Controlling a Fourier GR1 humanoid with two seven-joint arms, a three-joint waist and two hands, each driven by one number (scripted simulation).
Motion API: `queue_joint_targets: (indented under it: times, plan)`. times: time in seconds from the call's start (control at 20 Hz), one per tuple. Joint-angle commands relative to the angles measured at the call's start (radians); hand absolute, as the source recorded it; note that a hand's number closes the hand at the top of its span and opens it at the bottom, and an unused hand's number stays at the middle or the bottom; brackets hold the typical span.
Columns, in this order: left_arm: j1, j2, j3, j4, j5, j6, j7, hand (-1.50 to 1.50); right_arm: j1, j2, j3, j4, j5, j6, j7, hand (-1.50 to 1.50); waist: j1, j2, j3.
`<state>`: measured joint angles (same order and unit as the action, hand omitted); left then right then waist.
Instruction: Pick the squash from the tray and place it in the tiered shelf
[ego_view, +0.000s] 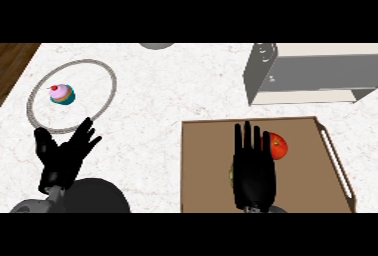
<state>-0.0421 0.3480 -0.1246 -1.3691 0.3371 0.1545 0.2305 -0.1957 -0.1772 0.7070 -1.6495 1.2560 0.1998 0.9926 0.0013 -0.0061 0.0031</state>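
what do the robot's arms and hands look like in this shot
Both hands are matte black, with slender fingers and a thumb: the left hand and the right hand. At the left wrist a rounded grey forearm shows beside a dark bulge. A little grey shows below the right wrist. No cables, markings or sleeves are visible.

The tabletop (162, 95) carries one brown tray (303, 185), one tiered shelf (310, 75), one round plate (72, 95), one cupcake (62, 94) and one red-orange squash (278, 145). Two black hands show, left (65, 155) and right (253, 167).
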Motion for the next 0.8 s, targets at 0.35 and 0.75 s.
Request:
queue_joint_targets:
  times: [0.35,0.75]
  plan:
    - [0.016,-0.015,0.020,0.031,-0.040,-0.025,-0.019,0.00,0.014,-0.059,-0.013,0.147,-0.045,0.112,-0.168,1.50,0.010,0.009,-0.003]
    - [-0.083,-0.025,0.068,0.066,-0.042,-0.033,0.069,0.00,0.052,0.034,0.038,0.095,-0.010,0.036,-0.213,1.50,-0.003,0.006,-0.003]
